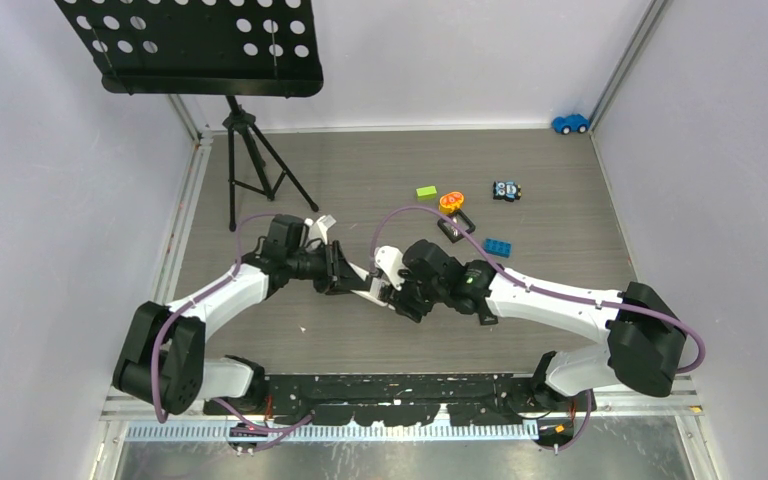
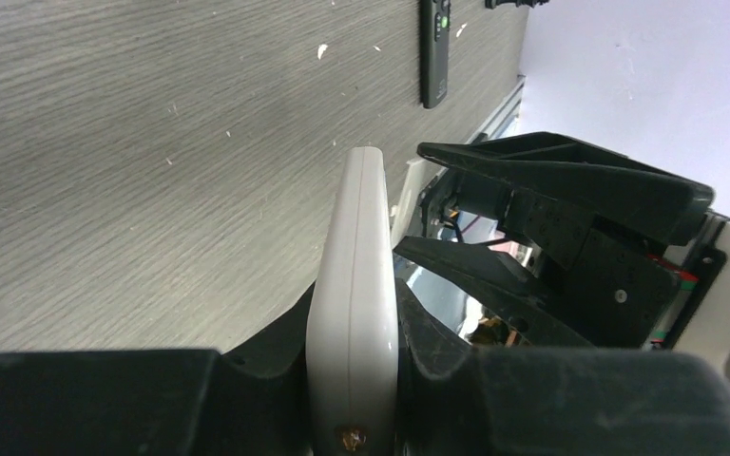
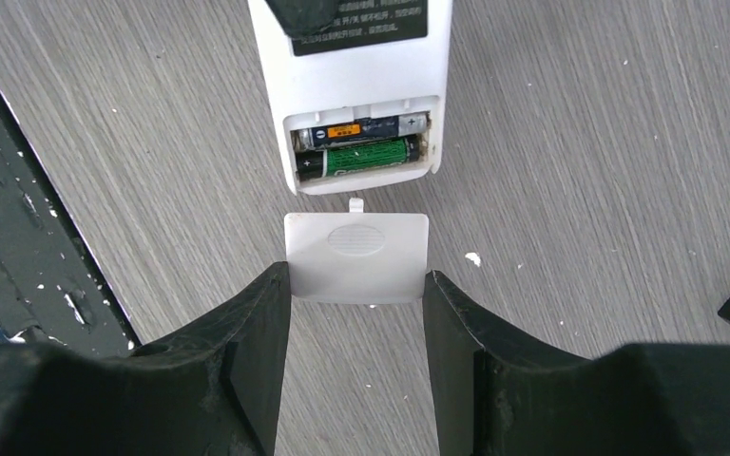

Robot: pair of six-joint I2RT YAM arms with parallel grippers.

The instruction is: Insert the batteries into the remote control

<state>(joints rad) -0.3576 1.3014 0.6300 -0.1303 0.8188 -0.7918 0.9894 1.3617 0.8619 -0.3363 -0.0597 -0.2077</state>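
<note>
Over grey woodgrain tabletop [image 3: 580,190], left claw [image 2: 354,332] clamps smooth white remote [image 2: 356,228]; right claw [image 3: 356,285] pinches its flat cover [image 3: 356,249].

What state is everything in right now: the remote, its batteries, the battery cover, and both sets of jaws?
Remote: open at the back.
Batteries: two seated side by side inside the remote.
Battery cover: off, close to the opening.
Left gripper: jaws shut on the remote.
Right gripper: jaws shut on the battery cover.

The white remote [image 3: 361,95] runs off my right wrist view's top edge, its label [image 3: 380,28] unreadable. A dark remote [image 2: 434,52] is clipped at my left wrist view's top.
</note>
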